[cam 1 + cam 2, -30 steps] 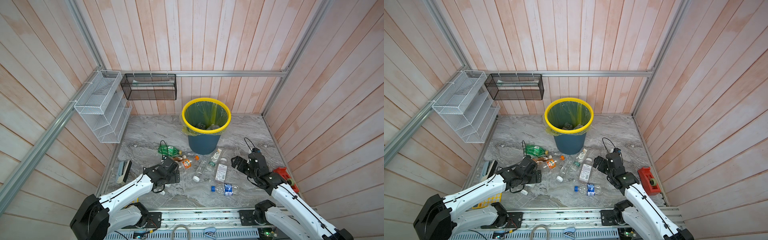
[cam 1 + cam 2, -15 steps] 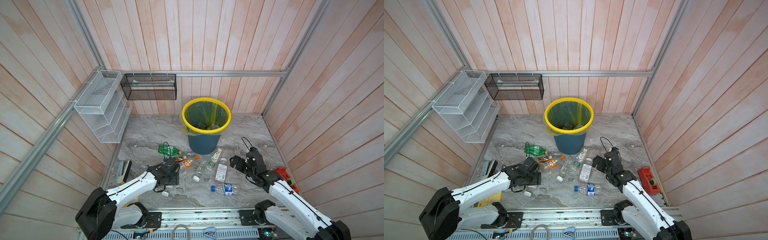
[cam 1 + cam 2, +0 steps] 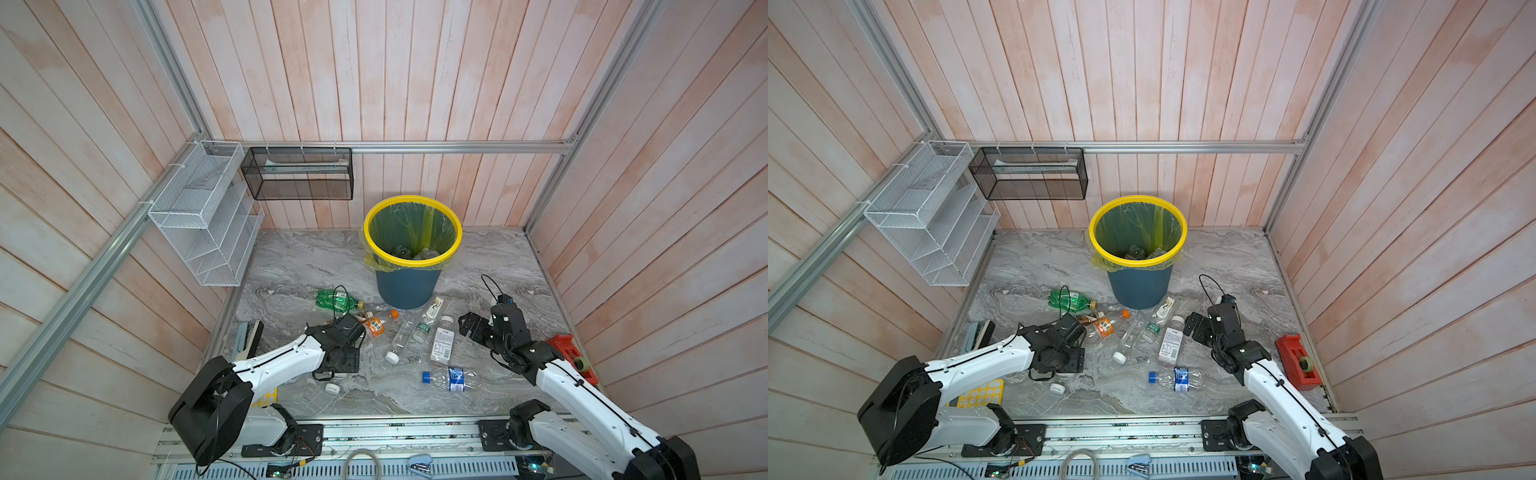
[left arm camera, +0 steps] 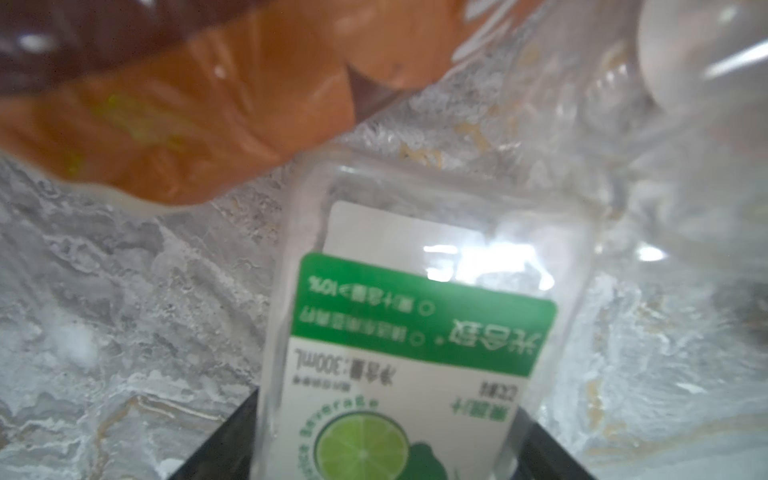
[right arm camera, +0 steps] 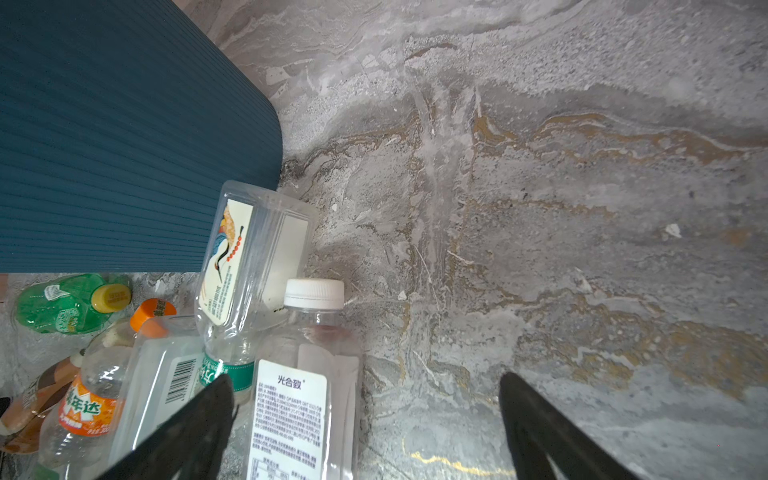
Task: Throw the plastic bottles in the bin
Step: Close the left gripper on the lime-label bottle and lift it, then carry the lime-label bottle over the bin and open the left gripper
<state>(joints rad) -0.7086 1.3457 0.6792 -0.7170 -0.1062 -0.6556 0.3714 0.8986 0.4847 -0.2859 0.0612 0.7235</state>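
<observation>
Moved right since a second ago, left pincer straddles the lime-label bottle, grip uncertain; it should close squarely mid-body. Right pincer hangs open.

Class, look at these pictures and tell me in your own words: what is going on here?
Two robot arms are clearing loose plastic bottles off a marble floor into the blue bin. The left end effector has its fingers either side of a lime-label bottle; a firm grip isn't clear. The right end effector is open, by a white-capped bottle.
</observation>
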